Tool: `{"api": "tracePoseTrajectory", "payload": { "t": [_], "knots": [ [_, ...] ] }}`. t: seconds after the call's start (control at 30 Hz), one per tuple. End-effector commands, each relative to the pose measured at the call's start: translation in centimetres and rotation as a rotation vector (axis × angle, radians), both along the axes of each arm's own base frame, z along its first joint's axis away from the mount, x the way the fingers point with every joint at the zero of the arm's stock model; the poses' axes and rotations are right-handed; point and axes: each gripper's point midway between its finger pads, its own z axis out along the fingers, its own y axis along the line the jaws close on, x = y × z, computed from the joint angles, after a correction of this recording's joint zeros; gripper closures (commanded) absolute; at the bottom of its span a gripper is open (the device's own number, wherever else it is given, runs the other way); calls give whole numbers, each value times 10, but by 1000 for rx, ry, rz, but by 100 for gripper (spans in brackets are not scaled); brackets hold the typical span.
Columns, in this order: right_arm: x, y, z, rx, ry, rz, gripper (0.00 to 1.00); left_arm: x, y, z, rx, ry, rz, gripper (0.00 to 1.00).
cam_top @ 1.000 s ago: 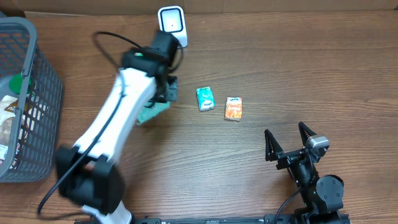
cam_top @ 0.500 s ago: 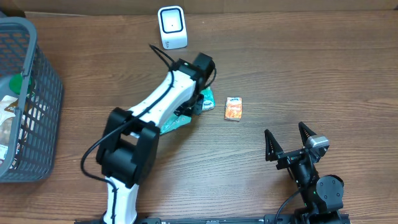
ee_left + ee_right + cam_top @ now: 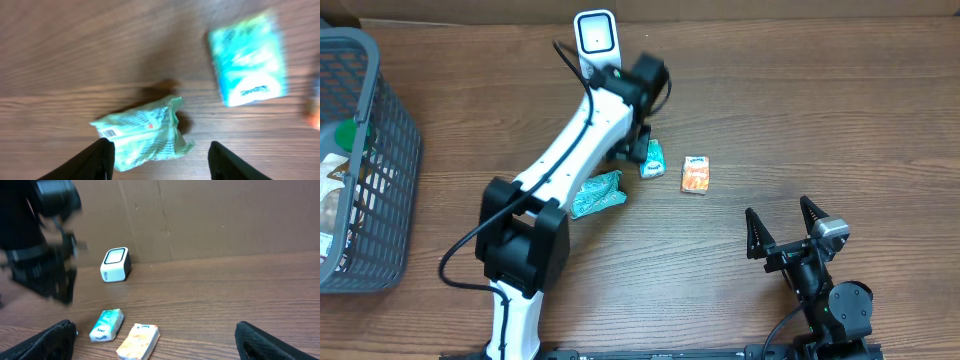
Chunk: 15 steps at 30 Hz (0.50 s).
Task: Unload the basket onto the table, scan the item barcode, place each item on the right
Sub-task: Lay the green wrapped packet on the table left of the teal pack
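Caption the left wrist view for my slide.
Open left gripper hovering over a crumpled green packet on the wooden table, teal pack lying to its upper right.

Scanner (image 3: 596,35), basket (image 3: 395,160) and cardboard backdrop (image 3: 225,220) suggest a mock shop checkout.

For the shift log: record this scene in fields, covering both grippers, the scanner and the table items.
scanner: white, upright, far side of table
green packet: crumpled, lying loose on the table
left gripper: open, holding nothing
right gripper: open, empty
teal pack: beside orange pack, not touching
basket: grey, left edge, items inside
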Motion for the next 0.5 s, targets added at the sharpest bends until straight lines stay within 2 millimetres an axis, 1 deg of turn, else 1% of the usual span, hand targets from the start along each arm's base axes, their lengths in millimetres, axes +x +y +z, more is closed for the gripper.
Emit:
{"api": "tracePoseTrajectory", "payload": {
  "t": [0.0,0.07,0.1,0.13,0.2,0.23,0.3,0.33,0.4,0.43,0.47],
  "knots": [
    [0,-1,-2,4,-2,-4,0,19,7,91,-82,-193,30,35],
    [0,-1,-2,4,-2,-4,0,20,18,130,-108,-256,52,35],
    [0,-1,-2,4,-2,-4,0,19,27,151,-120,-293,70,35],
    [0,-1,-2,4,-2,-4,0,17,38,171,-128,-332,91,35],
    [0,-1,-2,4,-2,-4,0,12,62,203,-137,-397,139,35],
    [0,-1,-2,4,-2,-4,0,6,81,222,-143,-438,179,35],
    [0,-1,-2,4,-2,-4,0,-2,112,247,-151,-496,250,34],
    [0,-1,-2,4,-2,-4,0,-9,132,258,-153,-524,302,34],
    [0,-1,-2,4,-2,-4,0,-22,173,278,-151,-586,407,34],
    [0,-1,-2,4,-2,-4,0,-28,192,285,-145,-609,454,34],
    [0,-1,-2,4,-2,-4,0,-37,216,293,-133,-639,519,34]
  ]
}}
